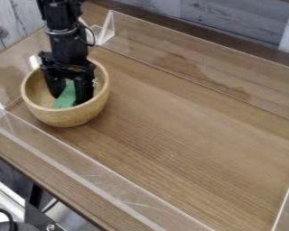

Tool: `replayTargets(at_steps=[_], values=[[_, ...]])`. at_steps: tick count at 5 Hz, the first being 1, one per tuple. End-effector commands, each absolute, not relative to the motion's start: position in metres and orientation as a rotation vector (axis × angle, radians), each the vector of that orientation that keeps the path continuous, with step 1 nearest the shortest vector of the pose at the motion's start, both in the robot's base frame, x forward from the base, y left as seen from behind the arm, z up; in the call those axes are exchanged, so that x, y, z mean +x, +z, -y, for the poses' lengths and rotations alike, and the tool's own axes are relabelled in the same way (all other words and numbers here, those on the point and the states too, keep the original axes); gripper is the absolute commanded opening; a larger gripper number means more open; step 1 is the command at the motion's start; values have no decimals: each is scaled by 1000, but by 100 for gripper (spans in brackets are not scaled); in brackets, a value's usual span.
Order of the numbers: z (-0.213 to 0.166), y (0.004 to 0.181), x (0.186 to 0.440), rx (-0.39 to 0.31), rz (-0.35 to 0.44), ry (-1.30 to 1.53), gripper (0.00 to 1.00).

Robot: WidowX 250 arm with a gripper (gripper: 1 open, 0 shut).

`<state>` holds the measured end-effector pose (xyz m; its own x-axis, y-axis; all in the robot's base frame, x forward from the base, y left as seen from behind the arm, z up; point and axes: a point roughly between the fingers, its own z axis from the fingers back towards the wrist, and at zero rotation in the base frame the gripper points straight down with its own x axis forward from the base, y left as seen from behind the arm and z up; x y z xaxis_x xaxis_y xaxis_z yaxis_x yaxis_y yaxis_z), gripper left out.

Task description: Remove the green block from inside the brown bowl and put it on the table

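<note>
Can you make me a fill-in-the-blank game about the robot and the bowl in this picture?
1. The block inside the bowl is colored ____.
2. The end effector reaches down into the ____.
3. The bowl sits on the ____ side of the table in the picture.
4. The end effector's jaws are ____, one on each side of the block.

Missing words: green; bowl; left; open

Open gripper astride green block in brown bowl
</note>
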<state>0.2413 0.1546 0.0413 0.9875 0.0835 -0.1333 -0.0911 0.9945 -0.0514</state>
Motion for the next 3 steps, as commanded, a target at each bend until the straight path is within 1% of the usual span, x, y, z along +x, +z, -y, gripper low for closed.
replayTargets(at_steps=[1,3], values=[[-164,58,252,-26,-70,93,100],[-167,51,253,-32,-78,96,100]])
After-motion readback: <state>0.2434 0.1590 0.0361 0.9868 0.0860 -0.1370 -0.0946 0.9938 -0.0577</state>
